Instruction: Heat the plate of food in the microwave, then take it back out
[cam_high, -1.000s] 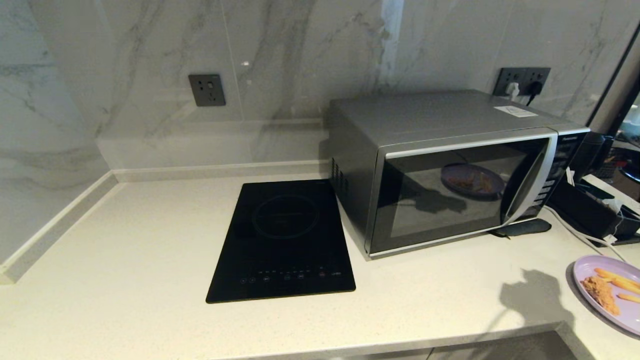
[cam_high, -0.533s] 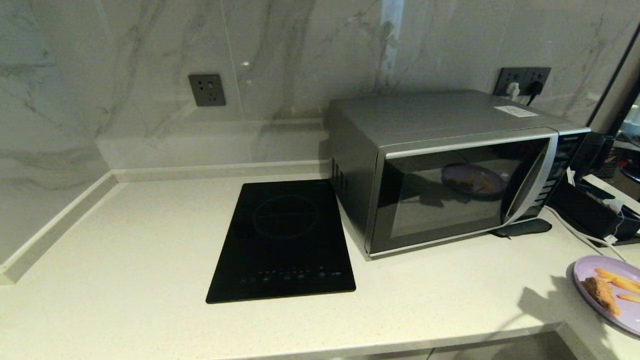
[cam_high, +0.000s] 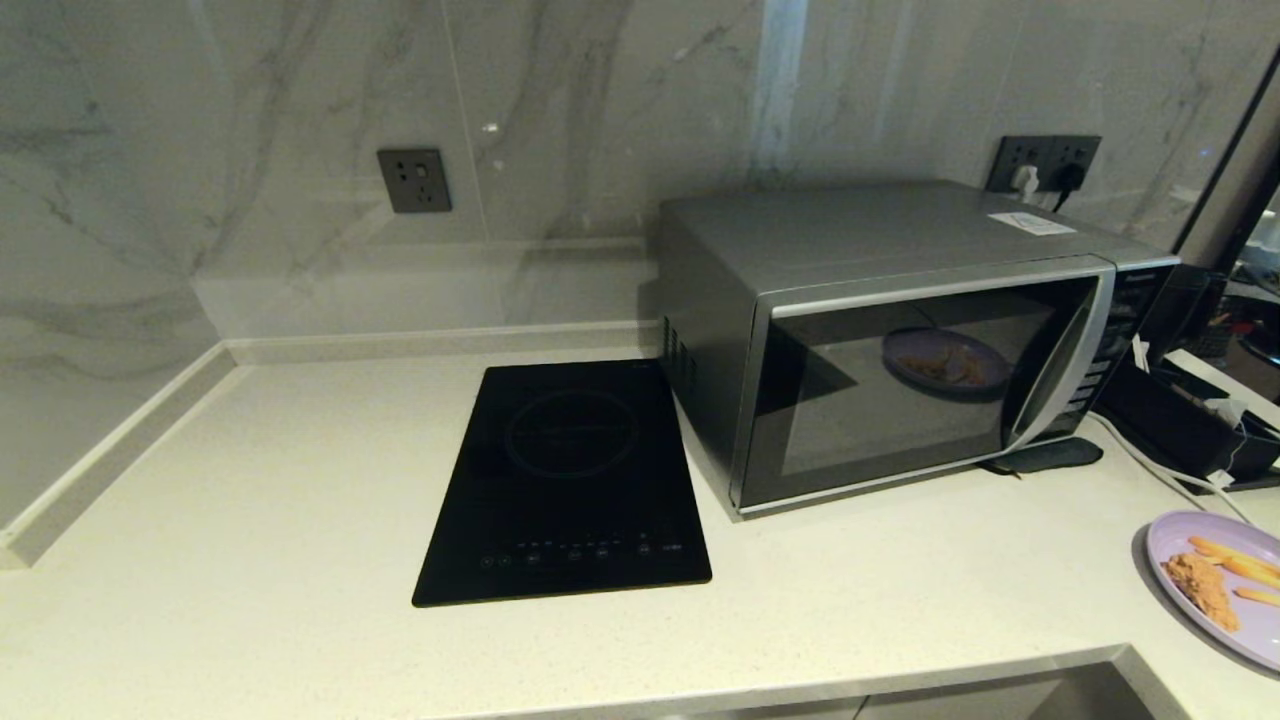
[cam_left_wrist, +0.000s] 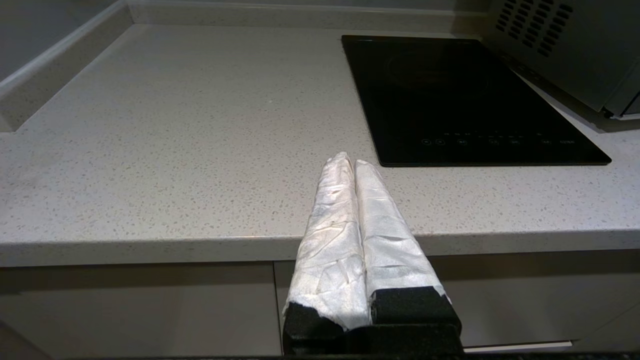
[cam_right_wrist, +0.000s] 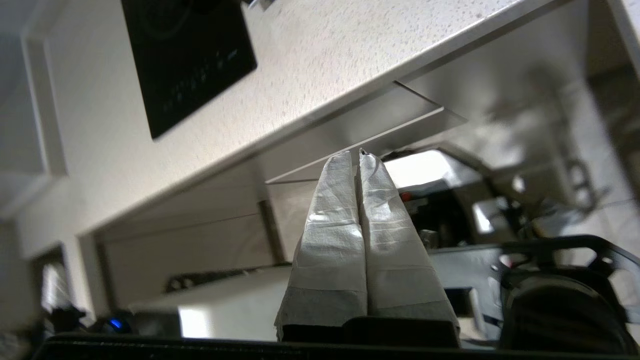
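One bench (cam_high: 250, 520) carried one microwave (cam_high: 900, 330), door closed; one induction hob (cam_high: 565, 480) lay beside it; one plate of food (cam_high: 1215, 585) sat at the bench's right edge; left gripper (cam_left_wrist: 348, 162) and right gripper (cam_right_wrist: 354, 160) were higher than the bench top, fingers pressed together, holding nothing.

Left gripper (cam_left_wrist: 348, 161): white crinkled wrap over both fingers, black mount block at base. Right gripper (cam_right_wrist: 354, 156): same white wrap, black base, black frame behind.
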